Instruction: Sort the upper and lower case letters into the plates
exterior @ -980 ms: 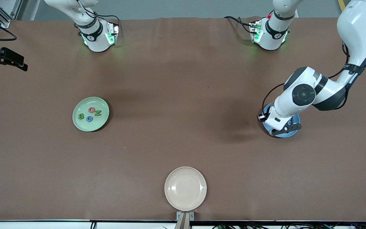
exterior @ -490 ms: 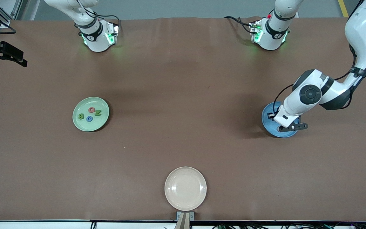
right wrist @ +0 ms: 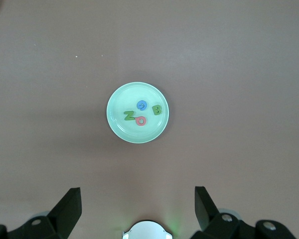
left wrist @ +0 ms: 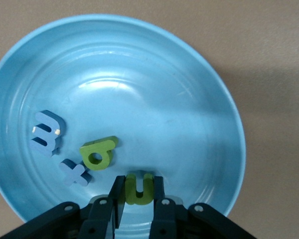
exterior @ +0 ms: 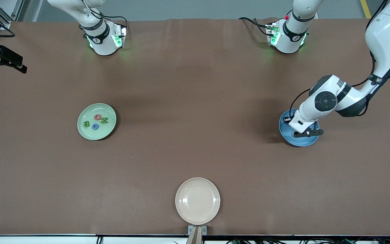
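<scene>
The blue plate (exterior: 287, 134) lies toward the left arm's end of the table. My left gripper (exterior: 306, 133) is low over it, shut on a green letter u (left wrist: 138, 189). In the left wrist view the blue plate (left wrist: 189, 89) also holds a blue m (left wrist: 46, 133), a blue x (left wrist: 75, 172) and a green rounded letter (left wrist: 98, 153). The pale green plate (exterior: 96, 132) toward the right arm's end holds a green B (exterior: 86, 124), a pink letter (exterior: 97, 117), a green Z (exterior: 104, 120) and a blue letter (exterior: 95, 126). My right gripper (right wrist: 138, 199) is open and empty, high above the table.
A cream-beige plate (exterior: 197, 201) lies empty near the table's front edge, in the middle. The two arm bases (exterior: 103, 39) (exterior: 286, 37) stand along the table's back edge. The right gripper shows at the view's edge (exterior: 2, 61).
My left gripper has shifted a little over the blue plate, toward the left arm's end and partly back. The right gripper has held still.
</scene>
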`<state>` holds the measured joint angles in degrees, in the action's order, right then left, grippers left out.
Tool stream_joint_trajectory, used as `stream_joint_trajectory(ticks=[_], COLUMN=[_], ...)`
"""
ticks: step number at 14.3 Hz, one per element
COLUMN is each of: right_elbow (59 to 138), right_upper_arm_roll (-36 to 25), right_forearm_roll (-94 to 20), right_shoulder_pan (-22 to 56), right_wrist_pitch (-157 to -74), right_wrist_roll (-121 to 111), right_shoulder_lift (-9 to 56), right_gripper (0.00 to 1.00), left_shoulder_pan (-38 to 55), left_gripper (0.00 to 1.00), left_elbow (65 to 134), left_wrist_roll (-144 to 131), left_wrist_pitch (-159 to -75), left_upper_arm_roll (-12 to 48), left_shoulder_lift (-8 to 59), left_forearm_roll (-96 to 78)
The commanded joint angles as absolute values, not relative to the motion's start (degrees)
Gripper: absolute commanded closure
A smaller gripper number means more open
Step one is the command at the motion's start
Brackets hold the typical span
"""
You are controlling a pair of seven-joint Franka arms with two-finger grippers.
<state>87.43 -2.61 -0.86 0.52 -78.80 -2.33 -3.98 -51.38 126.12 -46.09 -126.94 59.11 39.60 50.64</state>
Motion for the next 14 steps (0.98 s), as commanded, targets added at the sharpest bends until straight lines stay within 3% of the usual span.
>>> stream_joint_trajectory(ticks=[1, 3, 4, 5, 6, 14], right_elbow=[88.51, 88.42, 87.90, 86.50, 85.53, 85.08], right_upper_arm_roll=[-2.20, -2.11, -2.02, -1.85, -1.67, -2.02], right_forearm_roll=[-2.02, -2.20, -2.20, -2.20, -2.20, -2.99], right_shoulder_pan=[-0.35, -0.26, -0.26, -0.18, -0.09, -0.09], right_wrist_pitch=[-79.19, -78.58, -77.70, -76.56, -75.51, -74.88], right_wrist_roll=[-2.11, -1.76, -1.58, -1.41, -1.32, -1.23], right_shoulder_lift=[-5.19, -5.19, -5.19, -5.19, -5.19, -5.19], right_gripper=[0.00, 0.00, 0.00, 0.00, 0.00, 0.00], left_shoulder_pan=[-51.77, -51.68, -51.68, -51.51, -51.50, -52.03], left_gripper=[0.86, 0.66, 0.42, 0.10, 0.01, 0.00], left_elbow=[126.65, 126.48, 126.13, 124.99, 124.37, 121.03], left_wrist_roll=[-45.70, -45.88, -46.14, -46.14, -46.49, -46.67], left_wrist_pitch=[-127.97, -127.97, -127.88, -127.45, -127.35, -122.61], left_upper_arm_roll=[58.89, 58.89, 58.89, 58.97, 59.06, 62.14], left_shoulder_lift=[39.11, 39.11, 39.11, 38.85, 38.67, 37.26], left_forearm_roll=[51.94, 51.94, 51.94, 51.77, 51.25, 48.60])
